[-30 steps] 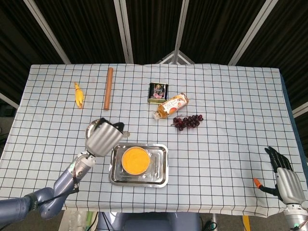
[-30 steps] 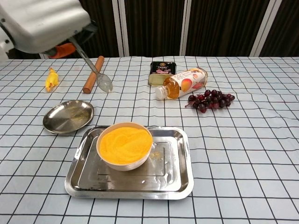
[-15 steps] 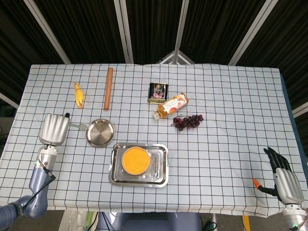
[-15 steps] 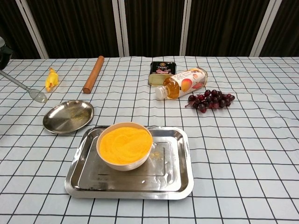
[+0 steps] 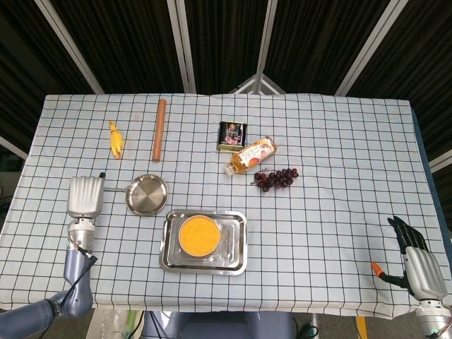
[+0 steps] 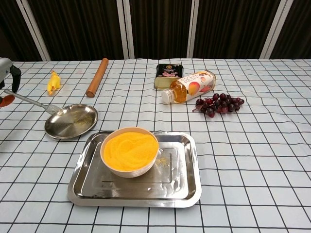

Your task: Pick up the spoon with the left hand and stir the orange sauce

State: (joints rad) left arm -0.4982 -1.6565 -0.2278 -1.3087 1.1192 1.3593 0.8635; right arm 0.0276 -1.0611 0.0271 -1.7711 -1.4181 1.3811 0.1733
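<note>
Nearest: steel tray holds the bowl of orange sauce, full, surface smooth.

Left of the tray and slightly beyond, the round steel dish is otherwise empty; the spoon has its bowl end at the dish's left rim.

Left hand grasps the spoon handle, well left of the tray. Right hand hovers released, far right of the tray.

Judged step: spoon in hand but parked at the dish. Next move calls for laying it in the dish, letting go.

One spoon, one bowl of orange sauce, one tray, one small steel plate, one rolling pin, one bottle, one tin, one grape bunch, one yellow toy
</note>
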